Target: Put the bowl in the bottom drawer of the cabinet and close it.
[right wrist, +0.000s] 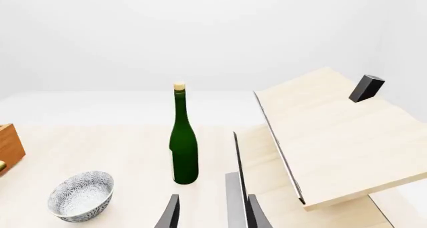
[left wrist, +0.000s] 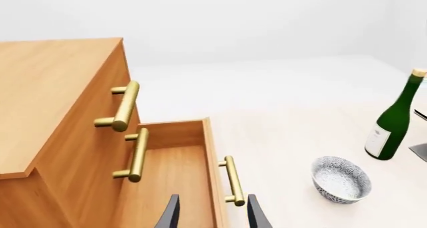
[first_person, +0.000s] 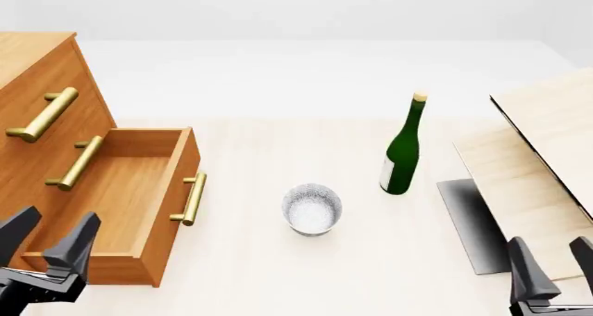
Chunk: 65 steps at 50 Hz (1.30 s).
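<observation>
Bowl point(first_person: 312, 208): small, round, deep, white with fine grey speckling; stands upright and unheld on the pale table point(first_person: 278, 274), near the middle of the front view, between the cabinet and the green bottle, touching neither. Cabinet point(first_person: 42, 87): orange-brown wood, at the left of the table, three drawer fronts each with a brass bar handle. Bottom drawer point(first_person: 121, 191): pulled out toward the bowl, interior bare, its brass handle point(first_person: 190, 199) on the front facing the bowl; the two upper drawers shut. Green bottle point(first_person: 402, 149): upright, white label, pale cork, standing right of the bowl and a little farther back. Pale light-wood boards point(first_person: 546, 142): tilted, at the right edge of the table, over a grey slab point(first_person: 468, 219). Left gripper point(first_person: 46, 243): low at the near left, just in front of the open drawer's near corner, fingers spread apart, grasping nothing. Right gripper point(first_person: 551, 260): low at the near right, beside the boards, fingers likewise parted, nothing between them, well apart from the bowl.
</observation>
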Motion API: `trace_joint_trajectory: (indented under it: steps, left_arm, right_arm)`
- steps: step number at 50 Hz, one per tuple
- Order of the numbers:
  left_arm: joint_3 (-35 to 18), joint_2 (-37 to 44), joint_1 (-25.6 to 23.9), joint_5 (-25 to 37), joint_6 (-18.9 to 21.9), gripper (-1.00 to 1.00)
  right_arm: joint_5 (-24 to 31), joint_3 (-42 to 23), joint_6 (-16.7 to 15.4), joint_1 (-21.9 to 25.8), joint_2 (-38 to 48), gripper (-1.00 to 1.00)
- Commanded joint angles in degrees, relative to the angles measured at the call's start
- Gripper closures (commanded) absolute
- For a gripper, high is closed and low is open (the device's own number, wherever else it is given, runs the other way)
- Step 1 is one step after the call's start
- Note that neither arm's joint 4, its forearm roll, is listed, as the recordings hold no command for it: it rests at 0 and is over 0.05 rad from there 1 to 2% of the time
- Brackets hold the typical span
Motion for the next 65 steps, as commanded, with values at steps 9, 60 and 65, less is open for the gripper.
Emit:
trace_joint_trajectory:
  steps: [9, 60, 65]
  left_arm:
    - [-5.2, 7.2, -1.3, 4.1, -0.6, -1.0]
    - [-17.4, 23.5, -3.9, 12.5, -5.3, -1.0]
    - [-17.4, 24.8, -3.6, 12.9, -5.7, -1.0]
  right_arm:
    - [0.0, 0.0, 0.0, 0.0, 0.0, -1.0]
    - [0.0, 0.0, 0.0, 0.0, 0.0, -1.0]
    - [0.0, 0.0, 0.0, 0.0, 0.0, -1.0]
